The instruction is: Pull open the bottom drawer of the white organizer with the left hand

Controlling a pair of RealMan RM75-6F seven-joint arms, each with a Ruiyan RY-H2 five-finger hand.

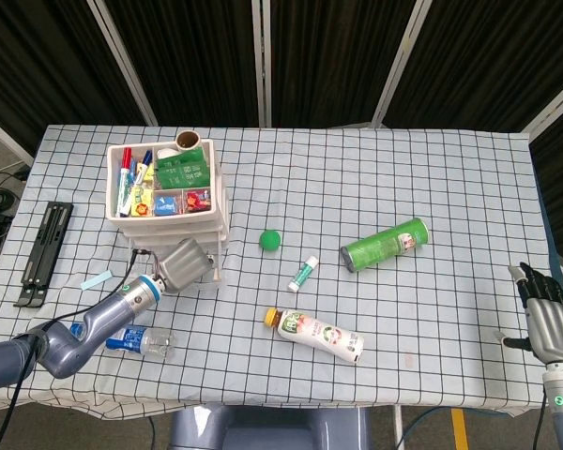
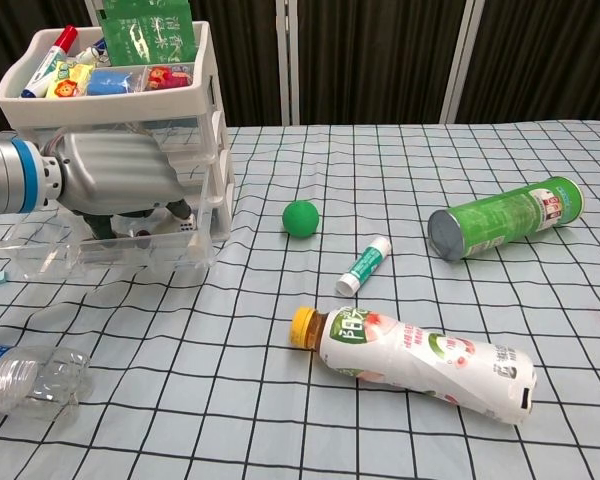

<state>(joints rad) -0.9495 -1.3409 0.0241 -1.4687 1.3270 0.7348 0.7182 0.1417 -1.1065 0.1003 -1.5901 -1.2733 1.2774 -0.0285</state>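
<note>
Bottom drawer point(image 2: 100, 250): already drawn partly out of the white organizer point(image 2: 195, 110).
Left robot hand point(image 2: 120, 185): fingers hooked into the drawer; grip unclear.
Right robot hand point(image 1: 547, 314): spread, idle.
Next: steady outward pull.

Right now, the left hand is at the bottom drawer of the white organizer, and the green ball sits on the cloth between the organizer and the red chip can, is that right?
Not quite: the chip can is green, not red, as the chest view shows. The rest holds: the left hand is at the bottom drawer of the white organizer, and the green ball lies between organizer and can.
</note>
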